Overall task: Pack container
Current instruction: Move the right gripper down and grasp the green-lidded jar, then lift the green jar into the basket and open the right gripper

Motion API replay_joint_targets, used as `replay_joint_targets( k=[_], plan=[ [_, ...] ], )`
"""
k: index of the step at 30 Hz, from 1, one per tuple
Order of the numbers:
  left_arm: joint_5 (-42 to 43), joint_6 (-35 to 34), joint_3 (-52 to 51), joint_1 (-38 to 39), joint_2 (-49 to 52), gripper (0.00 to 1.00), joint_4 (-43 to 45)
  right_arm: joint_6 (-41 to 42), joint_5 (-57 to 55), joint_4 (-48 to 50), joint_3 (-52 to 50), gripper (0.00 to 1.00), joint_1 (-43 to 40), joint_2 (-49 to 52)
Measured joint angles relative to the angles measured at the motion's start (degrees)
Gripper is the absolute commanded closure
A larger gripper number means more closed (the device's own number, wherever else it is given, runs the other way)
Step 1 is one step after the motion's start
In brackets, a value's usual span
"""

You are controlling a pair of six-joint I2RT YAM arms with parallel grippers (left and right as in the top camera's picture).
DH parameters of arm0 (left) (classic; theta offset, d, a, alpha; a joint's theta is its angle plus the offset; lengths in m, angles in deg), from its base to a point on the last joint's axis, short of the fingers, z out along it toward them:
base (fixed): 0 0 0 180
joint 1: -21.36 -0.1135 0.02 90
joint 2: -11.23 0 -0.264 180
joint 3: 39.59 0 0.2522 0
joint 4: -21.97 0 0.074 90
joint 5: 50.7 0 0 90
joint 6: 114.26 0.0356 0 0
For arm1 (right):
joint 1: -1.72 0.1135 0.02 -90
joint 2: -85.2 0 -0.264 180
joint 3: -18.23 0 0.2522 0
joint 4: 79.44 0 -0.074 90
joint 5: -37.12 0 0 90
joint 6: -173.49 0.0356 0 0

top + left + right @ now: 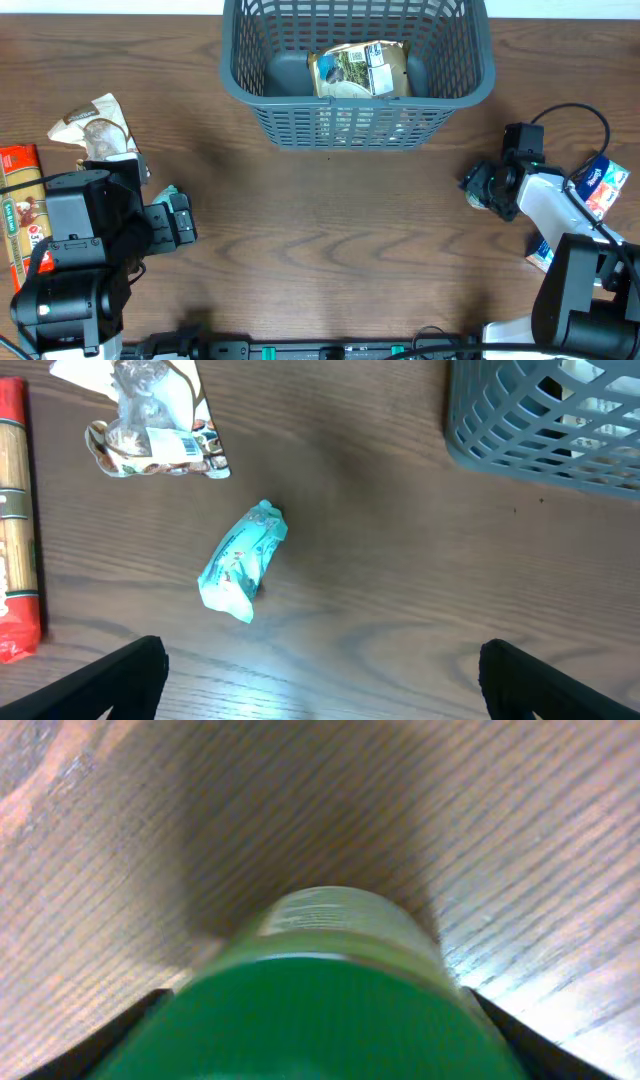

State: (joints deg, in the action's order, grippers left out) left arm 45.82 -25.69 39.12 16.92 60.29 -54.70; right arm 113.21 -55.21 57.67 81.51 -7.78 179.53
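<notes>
Grey lattice container (300, 125), one packet (358, 68) inside. Green-lidded jar (340, 920) within right gripper (315, 1000), clamp undeterminable. Left gripper (320, 655) agape; teal pouch (243, 563) ahead, unpacked.

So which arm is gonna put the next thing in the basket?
Probably right. The right tool sits around the green-lidded jar, so it could lift it into the basket soon. The left tool is open, with the teal packet ahead of it, not around it.
</notes>
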Motion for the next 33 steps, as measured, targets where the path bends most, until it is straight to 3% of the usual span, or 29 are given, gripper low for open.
replay_joint_targets(
  k=[3,4,5,6,7,11,15,24,29,33],
  plan=[
    [-0.02,0.00,-0.02,-0.02,0.00,0.02,-0.22,-0.13,-0.44,0.24,0.00,0.51,0.00,0.00],
    [0.00,0.00,-0.02,0.00,0.00,0.02,-0.31,-0.20,-0.55,0.22,0.00,0.59,0.00,0.00],
    [0.00,0.00,0.00,-0.02,0.00,0.01,-0.31,-0.20,-0.57,0.22,0.00,0.71,0.00,0.00],
    [0.00,0.00,0.00,0.00,0.00,0.02,-0.33,-0.20,-0.52,0.22,0.00,0.91,0.00,0.00],
    [0.00,0.00,0.00,-0.02,0.00,0.02,-0.33,-0.24,-0.52,0.22,0.00,0.99,0.00,0.00],
    [0.00,0.00,0.00,-0.02,0.00,0.02,-0.35,-1.38,0.09,-2.49,1.16,0.99,0.00,0.07],
    [0.00,0.00,0.00,0.00,0.00,0.02,-0.39,-2.99,0.87,-14.19,9.57,0.99,0.00,0.70],
    [0.00,0.00,0.09,-0.02,0.00,0.02,-0.52,-5.16,-3.69,-35.01,51.04,0.99,-0.02,1.14],
    [0.00,0.00,0.11,-0.02,0.00,0.01,-0.55,-8.70,-4.81,-35.01,65.24,0.99,0.13,0.85],
    [0.00,0.00,0.11,-0.02,0.00,0.02,-0.52,-20.04,3.91,-33.53,70.64,0.99,2.49,0.66]
  ],
)
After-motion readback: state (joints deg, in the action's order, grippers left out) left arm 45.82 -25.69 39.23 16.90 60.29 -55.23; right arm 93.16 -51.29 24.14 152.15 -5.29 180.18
